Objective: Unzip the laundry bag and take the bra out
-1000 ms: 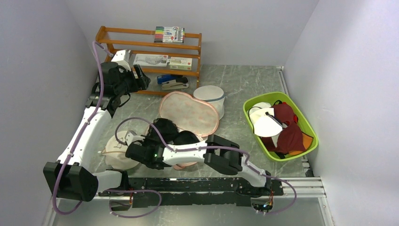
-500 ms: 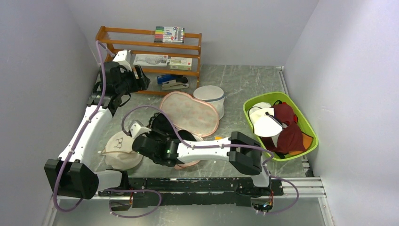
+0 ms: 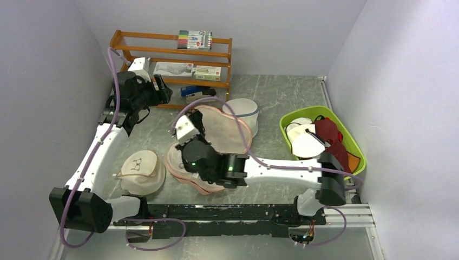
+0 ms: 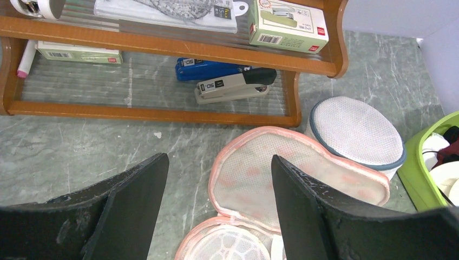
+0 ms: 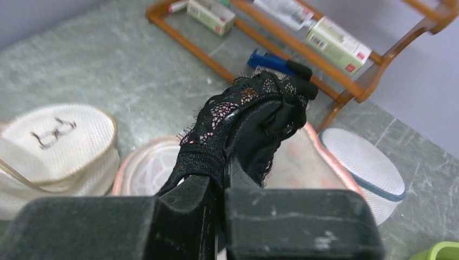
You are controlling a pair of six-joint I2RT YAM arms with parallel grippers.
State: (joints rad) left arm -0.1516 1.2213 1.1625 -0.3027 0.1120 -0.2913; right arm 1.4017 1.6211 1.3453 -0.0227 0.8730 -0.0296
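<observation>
The laundry bag (image 3: 230, 132) lies unzipped and spread open at mid table, pinkish-beige inside; it also shows in the left wrist view (image 4: 292, 173) and the right wrist view (image 5: 146, 168). My right gripper (image 5: 222, 179) is shut on a black lace bra (image 5: 249, 124) and holds it up above the open bag. In the top view the right gripper (image 3: 192, 123) hangs over the bag's middle, and the bra is mostly hidden by the wrist. My left gripper (image 4: 218, 160) is open and empty, raised near the shelf, left of the bag (image 3: 162, 93).
A wooden shelf (image 3: 162, 51) with boxes and a stapler stands at the back. A white mesh cylinder (image 3: 241, 108) touches the bag's far edge. A round cream mesh laundry bag with drawn glasses (image 3: 141, 170) lies front left. A green bin (image 3: 346, 132) of laundry is at the right.
My right gripper has risen and swung from the front left toward the bag's middle, lifting the black bra off the bag's lower half. The left arm has stayed still.
</observation>
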